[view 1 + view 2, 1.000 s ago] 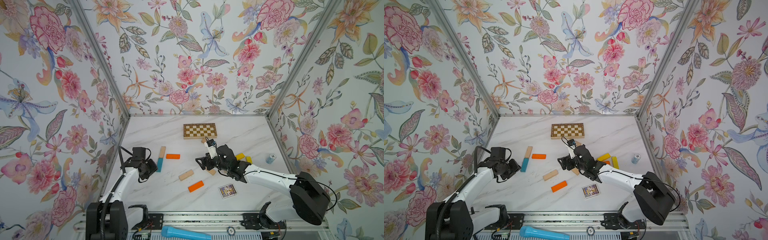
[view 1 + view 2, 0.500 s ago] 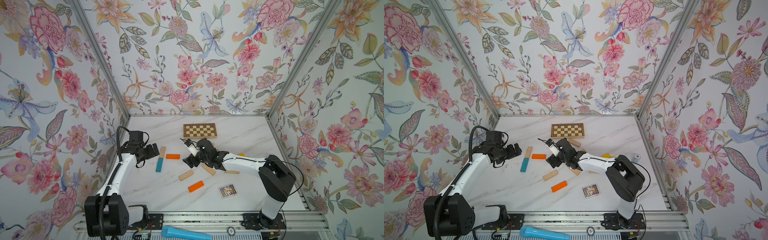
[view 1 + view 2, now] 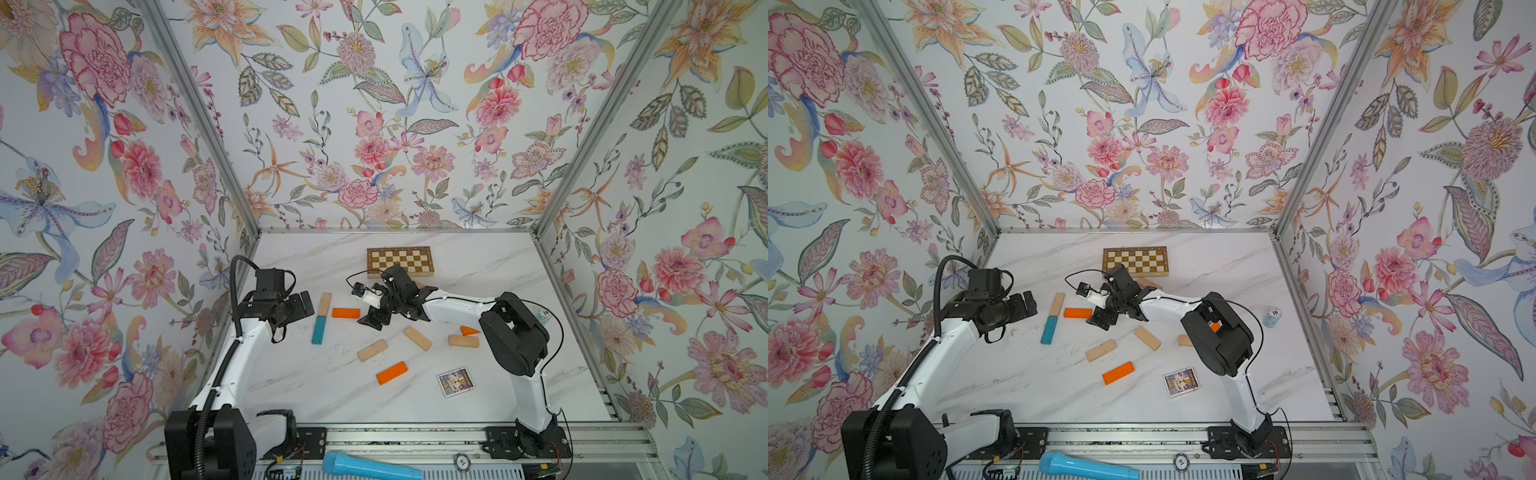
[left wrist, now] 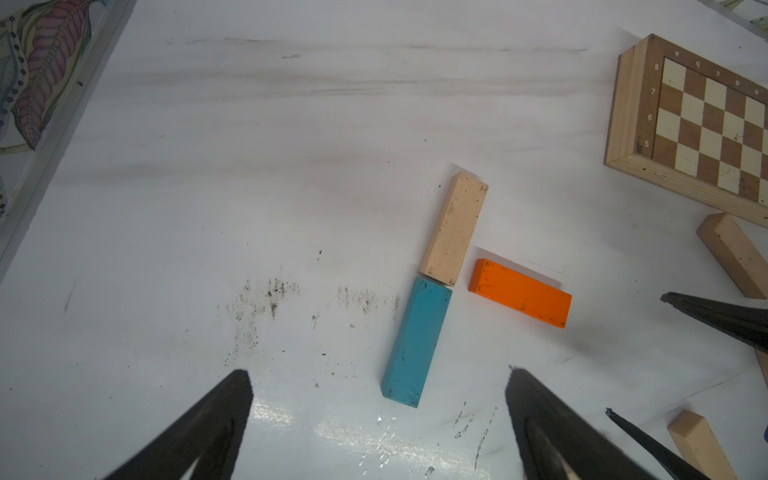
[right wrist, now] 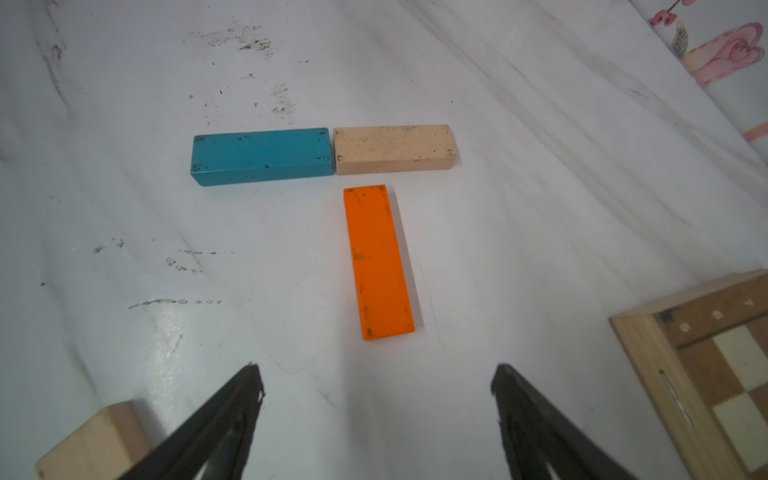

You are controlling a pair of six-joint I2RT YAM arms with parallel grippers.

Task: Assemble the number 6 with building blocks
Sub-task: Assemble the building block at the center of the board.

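Beside the teal block point(image 4: 415, 340), left pincer point(image 4: 378, 370) (empty) has opened wide.

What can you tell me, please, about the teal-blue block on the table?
The teal-blue block is a small rectangular bar, apparently painted wood, with dark scuffs along its edges. It lies flat on the white marbled table, end to end with a pale wooden block, the two touching in a nearly straight line. An orange block lies close by at a right angle, not touching it.
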